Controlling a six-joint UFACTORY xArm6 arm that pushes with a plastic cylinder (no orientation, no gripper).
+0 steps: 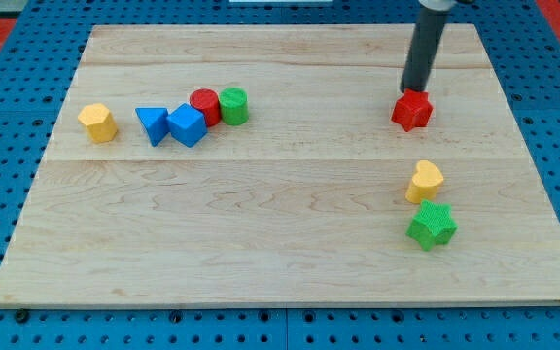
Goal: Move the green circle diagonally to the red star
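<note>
Although the small green plastic cylinder, the task's green circle, stood upright on its flat end with its round face up, it showed no long axis across the board and pointed no particular way. It sat toward the view's upper left on the pale wooden board, touching the red plastic cylinder on its left. Beside that came the blue plastic cube and the blue plastic triangle, pressed close in a row, with the yellow plastic hexagon apart at the far left.

The red plastic star lay well apart, at the view's upper right. My tip came down from the view's top as a dark, nearly upright rod, leaning slightly, its end touching or just behind the star's top edge; exact contact could not be made out. The rod carried no jaws and held nothing.

The arm's upper part was cut off by the top of the view. Lower right, the yellow plastic heart sat just above the green plastic star, nearly touching.
</note>
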